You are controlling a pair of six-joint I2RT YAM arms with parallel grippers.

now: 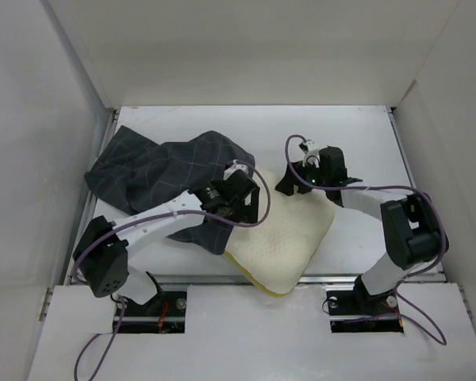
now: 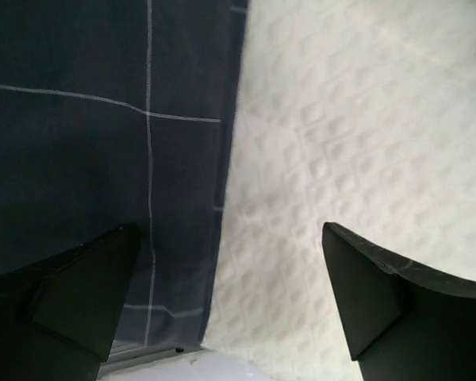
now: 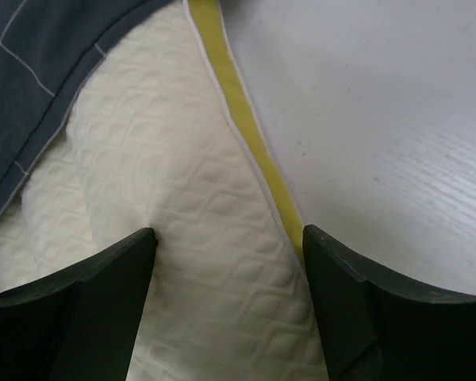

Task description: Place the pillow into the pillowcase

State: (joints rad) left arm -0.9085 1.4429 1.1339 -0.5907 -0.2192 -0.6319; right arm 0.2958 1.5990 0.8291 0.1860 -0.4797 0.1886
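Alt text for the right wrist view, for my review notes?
The right gripper, jaws open, hangs over the cream quilted pillow at its yellow edge. The dark checked pillowcase overlaps the pillow at upper left; white table shows at right.

No legible text, label, brand, number or sign shows in any view.

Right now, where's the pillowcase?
Top view: the pillowcase lies crumpled on the left half of the table, toward the back. Its right edge overlaps the left end of the pillow, where the left gripper hovers open.
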